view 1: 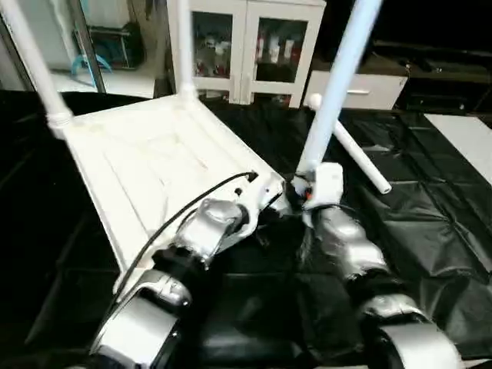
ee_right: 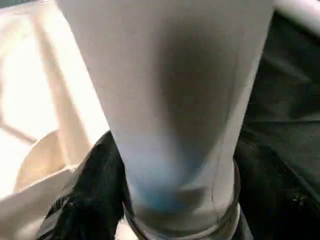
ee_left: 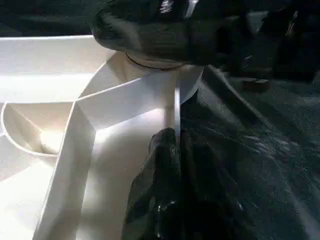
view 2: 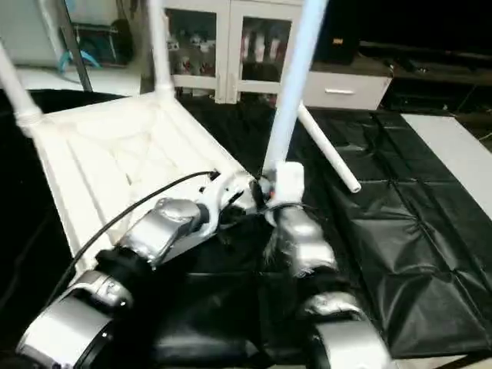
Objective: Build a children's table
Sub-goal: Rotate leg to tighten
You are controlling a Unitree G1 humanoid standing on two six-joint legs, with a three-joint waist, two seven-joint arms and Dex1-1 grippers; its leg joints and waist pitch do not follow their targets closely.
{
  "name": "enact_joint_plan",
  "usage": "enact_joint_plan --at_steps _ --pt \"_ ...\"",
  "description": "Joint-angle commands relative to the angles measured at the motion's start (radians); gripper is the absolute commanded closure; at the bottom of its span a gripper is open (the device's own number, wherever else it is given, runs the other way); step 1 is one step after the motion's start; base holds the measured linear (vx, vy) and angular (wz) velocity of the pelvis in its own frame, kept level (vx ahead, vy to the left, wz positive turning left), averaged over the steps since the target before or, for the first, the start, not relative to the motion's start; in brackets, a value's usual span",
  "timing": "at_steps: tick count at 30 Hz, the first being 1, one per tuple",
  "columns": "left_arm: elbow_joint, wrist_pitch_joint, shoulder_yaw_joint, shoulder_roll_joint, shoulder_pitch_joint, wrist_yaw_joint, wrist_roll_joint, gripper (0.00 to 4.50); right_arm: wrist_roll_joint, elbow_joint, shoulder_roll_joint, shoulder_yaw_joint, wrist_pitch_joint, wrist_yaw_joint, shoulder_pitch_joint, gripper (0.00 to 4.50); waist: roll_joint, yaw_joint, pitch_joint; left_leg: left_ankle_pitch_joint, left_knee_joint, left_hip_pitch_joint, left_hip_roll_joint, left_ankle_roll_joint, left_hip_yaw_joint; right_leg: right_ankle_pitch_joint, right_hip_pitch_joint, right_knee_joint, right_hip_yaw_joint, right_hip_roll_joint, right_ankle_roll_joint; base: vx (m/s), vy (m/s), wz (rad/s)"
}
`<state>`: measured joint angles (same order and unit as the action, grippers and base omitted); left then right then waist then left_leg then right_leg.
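Table top (view 1: 146, 173): one, white plastic, lying upside down on the black sheet (view 1: 430, 231), ribbed underside facing up.
Legs, total: four white tubes counted.
Legs standing in the table top: two, at its far corners; one at the far left corner (view 1: 34, 65), one at the far right corner (view 1: 184, 46), both upright.
Leg at the near right corner (view 1: 338, 84): one, rising at a slight tilt from the corner socket of the table top, its wide end seated at the socket.
Loose leg (view 1: 350, 150): one, lying flat on the black sheet just beyond the table top's near right corner, apart from the top.
Right gripper (ee_right: 170, 200): clasped around the base of the near-right leg, one black finger (ee_right: 85, 195) against the tube beside the table top's corner.
Left gripper (ee_left: 175, 165): clenched on the thin edge wall of the table top, right beside the same near right corner; one black finger (ee_left: 155, 190) inside the rim, the other outside.
Arms: two silver forearms, both reaching to the table top's near right corner.
Cabinet (view 1: 246, 46): one, white, glass doors, behind the table top's far edge.
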<state>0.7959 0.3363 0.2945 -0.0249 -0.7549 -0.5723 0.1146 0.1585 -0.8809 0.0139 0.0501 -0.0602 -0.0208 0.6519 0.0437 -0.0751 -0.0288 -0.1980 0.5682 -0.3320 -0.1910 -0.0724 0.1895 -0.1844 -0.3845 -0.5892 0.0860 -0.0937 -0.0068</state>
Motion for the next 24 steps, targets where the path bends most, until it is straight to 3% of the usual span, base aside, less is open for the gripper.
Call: enact_joint_plan --at_steps 1,4,6,7,8,9,10,11,13,14,15,19,21,22,24 --pt "0.037 0.0 0.009 -0.001 0.01 0.01 0.018 4.5 -0.046 -0.079 -0.001 -0.001 -0.044 -0.066 -0.027 1.83 -0.004 -0.002 0.039 -0.322 -0.08 -0.003 -0.038 -0.025 -0.024 -0.315 0.022 0.082 -0.05 -0.064 -0.144 0.0 0.0 0.0" --pt "0.057 -0.014 0.008 -0.004 0.004 0.017 0.017 4.5 -0.059 -0.081 0.002 -0.008 -0.026 -0.047 -0.01 1.83 -0.001 -0.004 0.037 -0.315 -0.081 -0.004 -0.039 -0.008 -0.021 -0.342 0.022 0.088 -0.051 -0.067 -0.131 0.0 0.0 0.0" --pt "0.074 -0.028 0.004 -0.004 -0.002 0.016 0.013 4.5 -0.064 -0.084 -0.007 -0.021 -0.013 -0.01 -0.003 1.83 -0.004 -0.003 0.036 -0.328 -0.082 -0.002 -0.038 -0.008 -0.022 -0.383 0.019 0.093 -0.051 -0.068 -0.121 0.0 0.0 0.0" --pt "0.074 -0.028 0.004 -0.004 -0.002 0.016 0.013 4.5 -0.064 -0.084 -0.007 -0.021 -0.013 -0.01 -0.003 1.48 -0.003 -0.003 0.035 -0.333 -0.083 -0.002 -0.038 -0.008 -0.022 -0.397 0.019 0.095 -0.051 -0.068 -0.116 0.0 0.0 0.0" --pt "0.076 -0.03 0.004 -0.006 -0.003 0.012 0.012 4.5 -0.064 -0.053 -0.011 -0.026 -0.013 0.005 -0.015 1.48 -0.006 -0.004 0.035 -0.34 -0.084 -0.001 -0.039 -0.01 -0.024 -0.409 0.019 0.097 -0.051 -0.067 -0.11 0.0 0.0 0.0" --pt "0.076 -0.03 0.004 -0.006 -0.003 0.012 0.012 4.5 -0.064 -0.053 -0.011 -0.026 -0.013 0.005 -0.015 1.14 -0.004 -0.003 0.035 -0.341 -0.084 -0.002 -0.04 -0.011 -0.024 -0.409 0.019 0.096 -0.051 -0.067 -0.108 0.0 0.0 0.0" --pt "0.082 -0.034 0.002 -0.005 -0.005 0.012 0.012 4.5 -0.066 -0.021 -0.014 -0.033 -0.013 0.007 -0.027 1.11 -0.008 -0.004 0.034 -0.341 -0.085 -0.003 -0.04 -0.012 -0.025 -0.407 0.019 0.095 -0.051 -0.068 -0.109 0.0 0.0 0.0" --pt "0.084 -0.038 0.003 -0.006 -0.006 0.009 0.013 4.5 -0.07 0.041 -0.024 -0.04 -0.016 0.012 -0.054 1.11 -0.005 -0.006 0.036 -0.329 -0.085 -0.001 -0.041 -0.012 -0.024 -0.39 0.018 0.095 -0.051 -0.067 -0.11 0.0 0.0 0.0" --pt "0.084 -0.038 0.003 -0.006 -0.006 0.009 0.013 4.5 -0.07 0.041 -0.024 -0.04 -0.016 0.012 -0.054 0.92 -0.006 -0.011 0.039 -0.292 -0.084 -0.002 -0.042 -0.01 -0.022 -0.322 0.022 0.087 -0.054 -0.066 -0.124 0.0 0.0 0.0" --pt "0.086 -0.042 0.003 -0.005 -0.007 0.007 0.015 4.5 -0.074 0.083 -0.03 -0.045 -0.017 0.011 -0.072 0.92 -0.004 -0.012 0.038 -0.28 -0.085 -0.007 -0.042 -0.006 -0.022 -0.291 0.026 0.085 -0.054 -0.066 -0.131 0.0 0.0 0.0" --pt "0.084 -0.045 0.0 -0.004 -0.003 0.002 0.014 4.5 -0.094 0.203 -0.075 -0.057 -0.055 0.018 -0.126 0.68 -0.009 -0.013 0.034 -0.277 -0.086 -0.005 -0.041 -0.004 -0.019 -0.278 0.026 0.086 -0.054 -0.06 -0.13 0.0 0.0 0.0" --pt "0.103 -0.068 -0.006 0.001 -0.012 -0.002 0.008 4.5 -0.076 0.454 -0.157 -0.057 -0.172 0.099 -0.244 0.6 -0.004 -0.022 0.037 -0.241 -0.079 0.001 -0.041 0.023 -0.013 -0.228 0.028 0.083 -0.057 -0.061 -0.138 0.0 0.0 0.0" --pt "0.117 -0.085 -0.012 0.005 -0.019 0.003 0.004 4.5 -0.048 0.526 -0.176 -0.055 -0.201 0.138 -0.289 0.6 -0.002 -0.027 0.036 -0.222 -0.078 -0.002 -0.04 0.036 -0.011 -0.227 0.031 0.084 -0.058 -0.062 -0.136 0.0 0.0 0.0" --pt "0.119 -0.088 -0.013 0.005 -0.02 0.004 0.003 4.5 -0.041 0.537 -0.179 -0.054 -0.206 0.145 -0.296 0.6 -0.009 -0.026 0.034 -0.221 -0.081 -0.008 -0.041 0.041 -0.013 -0.246 0.034 0.087 -0.058 -0.063 -0.13 0.0 0.0 0.0" --pt "0.132 -0.111 -0.021 0.013 -0.03 0.018 -0.001 4.5 -0.011 0.625 -0.202 -0.055 -0.23 0.2 -0.354 0.6 -0.012 -0.027 0.032 -0.241 -0.083 -0.008 -0.04 0.039 -0.016 -0.294 0.034 0.092 -0.058 -0.062 -0.12 0.0 0.0 0.0"
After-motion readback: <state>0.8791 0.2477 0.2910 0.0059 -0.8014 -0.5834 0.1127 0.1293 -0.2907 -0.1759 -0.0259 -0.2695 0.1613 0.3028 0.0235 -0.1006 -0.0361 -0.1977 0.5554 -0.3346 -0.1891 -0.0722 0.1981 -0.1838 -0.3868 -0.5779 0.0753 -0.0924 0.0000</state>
